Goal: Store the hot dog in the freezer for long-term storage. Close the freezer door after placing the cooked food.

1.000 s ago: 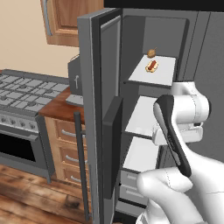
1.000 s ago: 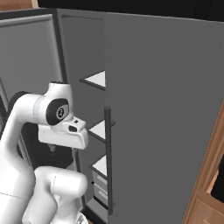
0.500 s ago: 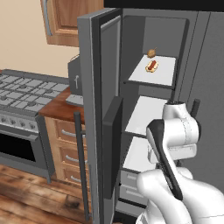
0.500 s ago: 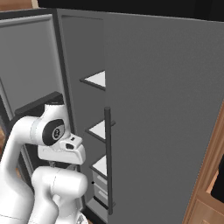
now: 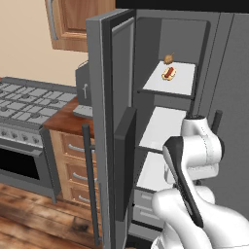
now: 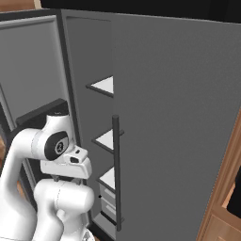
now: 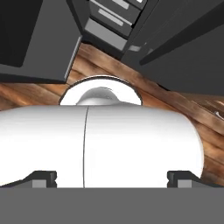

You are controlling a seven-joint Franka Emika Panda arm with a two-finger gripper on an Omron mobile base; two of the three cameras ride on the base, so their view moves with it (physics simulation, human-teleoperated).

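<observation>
Hot dog (image 5: 168, 73) lying on the top white shelf (image 5: 177, 83) of the freezer (image 5: 170, 126), just beside a small round brown lump (image 5: 168, 59); placement judged complete. Freezer door (image 5: 114, 136) stands wide open, its bar handle (image 5: 89, 185) untouched; closing remains. The arm (image 5: 194, 155) is folded low before the compartment; the end effector is open wide. Stove (image 5: 26, 104) at far left

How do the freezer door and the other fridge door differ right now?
The freezer door stands swung open; the other fridge door is shut. The freezer door carries a black panel on its face; the other door's face is plain. Both are tall, grey, with a vertical bar handle.
</observation>
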